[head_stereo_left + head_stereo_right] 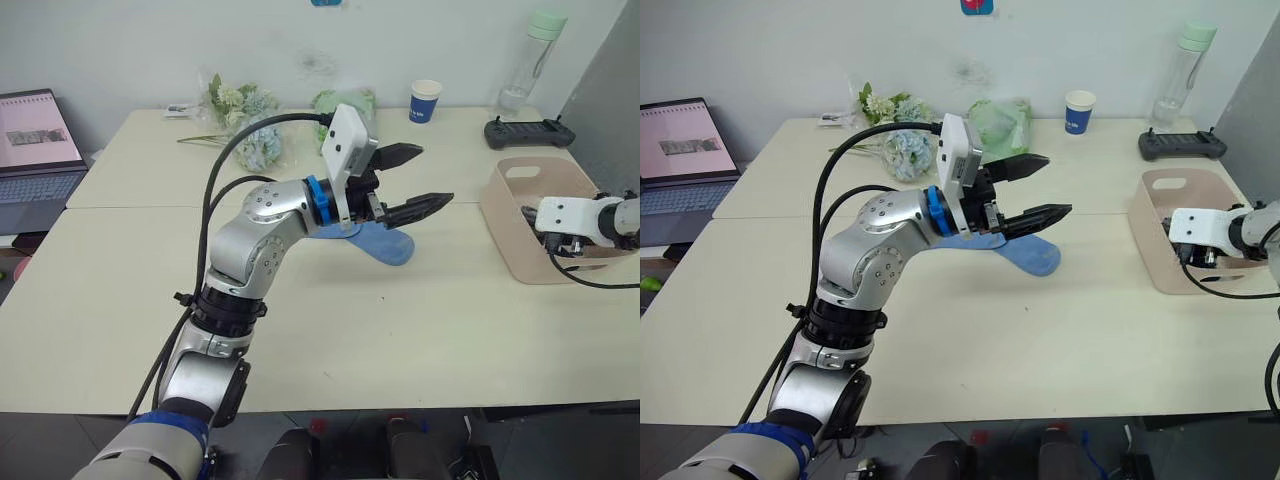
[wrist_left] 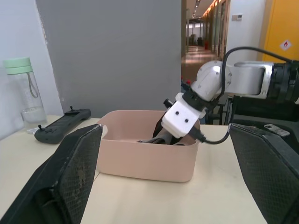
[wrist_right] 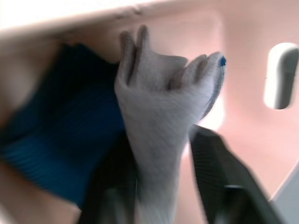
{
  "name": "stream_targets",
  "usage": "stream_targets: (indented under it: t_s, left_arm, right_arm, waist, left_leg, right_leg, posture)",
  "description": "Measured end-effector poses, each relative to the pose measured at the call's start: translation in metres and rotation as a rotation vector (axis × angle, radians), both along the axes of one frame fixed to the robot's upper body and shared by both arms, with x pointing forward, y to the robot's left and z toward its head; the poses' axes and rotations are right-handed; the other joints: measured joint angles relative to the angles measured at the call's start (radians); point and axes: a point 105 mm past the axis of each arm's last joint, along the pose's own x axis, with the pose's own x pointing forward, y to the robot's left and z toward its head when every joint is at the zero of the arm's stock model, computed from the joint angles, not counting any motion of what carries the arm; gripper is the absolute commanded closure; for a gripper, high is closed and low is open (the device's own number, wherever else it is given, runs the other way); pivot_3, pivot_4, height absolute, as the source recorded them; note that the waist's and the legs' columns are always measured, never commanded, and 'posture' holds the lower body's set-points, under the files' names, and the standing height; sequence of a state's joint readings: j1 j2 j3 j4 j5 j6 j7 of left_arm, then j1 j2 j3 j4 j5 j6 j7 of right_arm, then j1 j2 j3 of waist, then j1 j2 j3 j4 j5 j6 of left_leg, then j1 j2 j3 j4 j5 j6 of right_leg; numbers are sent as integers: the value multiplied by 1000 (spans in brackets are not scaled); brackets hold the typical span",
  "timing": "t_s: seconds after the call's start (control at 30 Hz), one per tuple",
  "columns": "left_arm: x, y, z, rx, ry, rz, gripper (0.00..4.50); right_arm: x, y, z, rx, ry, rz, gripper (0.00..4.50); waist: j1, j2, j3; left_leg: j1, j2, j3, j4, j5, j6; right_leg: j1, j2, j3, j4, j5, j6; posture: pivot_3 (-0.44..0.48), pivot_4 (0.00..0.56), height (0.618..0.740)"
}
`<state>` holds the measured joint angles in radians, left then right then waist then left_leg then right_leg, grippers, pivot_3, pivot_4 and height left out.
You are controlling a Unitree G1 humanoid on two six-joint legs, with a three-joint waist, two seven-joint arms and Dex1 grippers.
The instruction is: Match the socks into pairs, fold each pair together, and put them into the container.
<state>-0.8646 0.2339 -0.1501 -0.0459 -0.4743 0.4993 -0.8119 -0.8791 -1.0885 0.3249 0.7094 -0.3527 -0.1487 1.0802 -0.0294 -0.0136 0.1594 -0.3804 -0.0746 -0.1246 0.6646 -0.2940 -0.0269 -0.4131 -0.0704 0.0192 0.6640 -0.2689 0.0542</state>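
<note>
The left arm is covering part of the light blue sock (image 1: pixel 1032 255) lying mid-desk, hiding its cuff end. The right gripper (image 3: pixel 159 154) is reaching down inside the container (image 1: pixel 512 235), whose wall is concealing its fingers in the head views. In the right wrist view, blur is smearing the grey pair (image 3: pixel 161 107) and navy socks (image 3: pixel 60 140). The laptop (image 1: pixel 35 155) is running off the picture's edge.
</note>
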Motion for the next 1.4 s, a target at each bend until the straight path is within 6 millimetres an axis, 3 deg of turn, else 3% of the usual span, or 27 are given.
stream_targets:
  t_s: [0.1, 0.23, 0.33, 0.47, 0.7, 0.93, 1.23, 1.33, 1.4]
  left_arm:
    - [0, 0, -2, 6, 1, 1, 0]
    - [0, 0, -2, 9, -3, 3, 0]
    - [-2, -3, -5, 21, 3, -20, 0]
    - [-11, -8, -10, 44, 23, -79, 0]
    - [-18, -15, -10, 47, 36, -124, 0]
    - [-20, -21, -2, 43, 10, -121, 0]
    - [-20, -19, -2, 55, 3, -97, 0]
    - [-18, -16, -3, 63, 2, -84, 0]
    - [-16, -12, -5, 73, 2, -66, 0]
  right_arm:
    - [-12, -1, 17, 25, 51, -15, 659]
    - [-22, -9, 43, 18, 77, -52, 659]
    - [-16, -11, 74, -2, -16, -68, 659]
    - [7, 1, 96, 54, -180, -51, 1955]
    - [21, 7, 66, 91, -141, -34, 4472]
    - [30, 6, -6, 105, -17, -102, 4472]
    - [31, -2, -17, 81, -23, -139, 4472]
    - [32, -3, -8, 97, -51, -142, 4472]
    - [34, -3, 10, 127, -105, -147, 4472]
  waist:
    - [1, 0, 0]
    - [0, 0, 0]
    - [-2, 0, 0]
    - [-2, 0, 0]
    - [7, 0, 0]
    - [0, 1, 0]
    - [0, 1, 0]
    - [0, 1, 0]
    - [0, 1, 0]
  left_leg:
    - [0, 0, -1, 0, 0, 0]
    - [0, 0, -1, 0, 0, 0]
    - [0, 0, -1, 0, 0, 0]
    - [0, 1, 0, 0, 0, 0]
    - [-1, 0, -1, 0, 0, 0]
    - [-1, 0, 1, 0, 0, 0]
    - [-1, 0, 1, 1, 0, 0]
    - [-1, 0, 1, 1, 0, 0]
    - [-1, 0, 1, 0, 0, 0]
  right_leg:
    - [0, 0, -1, 0, 0, 0]
    - [0, 0, 0, 0, 0, 0]
    - [0, 0, 0, 0, 0, 0]
    - [1, -1, 0, 0, 0, 0]
    - [0, -1, 0, 0, 0, 0]
    - [-2, -1, 1, 1, 0, 0]
    - [-1, 0, 1, 1, 0, 0]
    - [-1, 0, 1, 1, 0, 0]
    - [-2, 0, 2, 1, 0, 0]
  posture:
    - [0, 150, 740]
    - [0, 150, 740]
    - [0, 150, 740]
    - [0, 150, 740]
    - [0, 150, 740]
    - [0, 150, 740]
    - [0, 150, 740]
    - [0, 150, 740]
    - [0, 150, 740]
